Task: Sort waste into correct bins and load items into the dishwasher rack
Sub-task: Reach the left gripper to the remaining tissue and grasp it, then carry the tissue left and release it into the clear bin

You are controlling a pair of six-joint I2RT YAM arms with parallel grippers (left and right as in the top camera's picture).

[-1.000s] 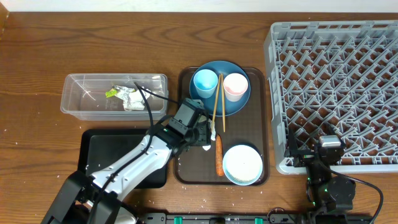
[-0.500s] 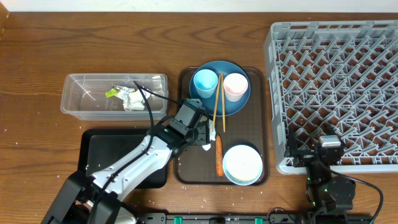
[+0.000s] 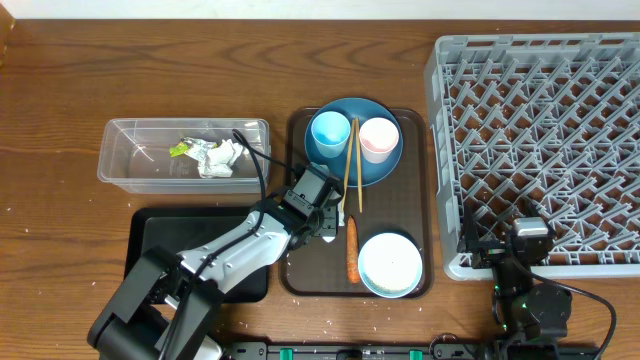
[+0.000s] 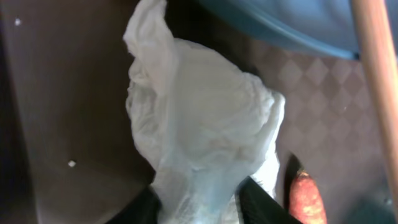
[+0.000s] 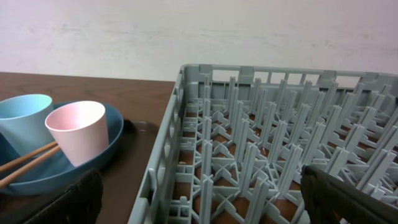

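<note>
— Crumpled white paper scrap [image 4: 205,137]: where is it, and what does it look like?

— It is at the left claw [image 4: 199,208]. The two dark fingers [image 4: 140,208] are closing on its lower end. The rest spreads out ahead of them as a thin, wrinkled, slightly see-through white sheet, folded up into a loose peak. It is low over the brown serving tray [image 3: 300,270]; whether it touches the tray surface, I cannot tell.

— What is closest to it?

— A thin orange carrot [image 3: 352,250] lies just beside it on the serving tray. On the far side is the rim of the large round blue plate [image 3: 385,165]. The plate carries a light-blue cup [image 3: 329,133] and a pale pink cup [image 3: 378,138], both upright. Two wooden chopsticks [image 3: 349,165] lie between the cups, with their near ends reaching off the plate. A pale bowl [image 3: 390,264] stands at the serving tray's near right corner.

— And the bins?

— Left of the serving tray, a clear plastic tub [image 3: 130,160] holds more crumpled paper [image 3: 215,158] and a small yellow-green wrapper [image 3: 180,149]. In front of the tub lies a shallow black tray [image 3: 170,250], with the left arm reaching across it.

— And the other side?

— A large grey dishwasher rack [image 3: 540,130] fills the right of the tabletop [image 3: 60,100]. The right claw [image 5: 200,186] sits at the rack's near edge, fingers wide apart, holding nothing.
</note>
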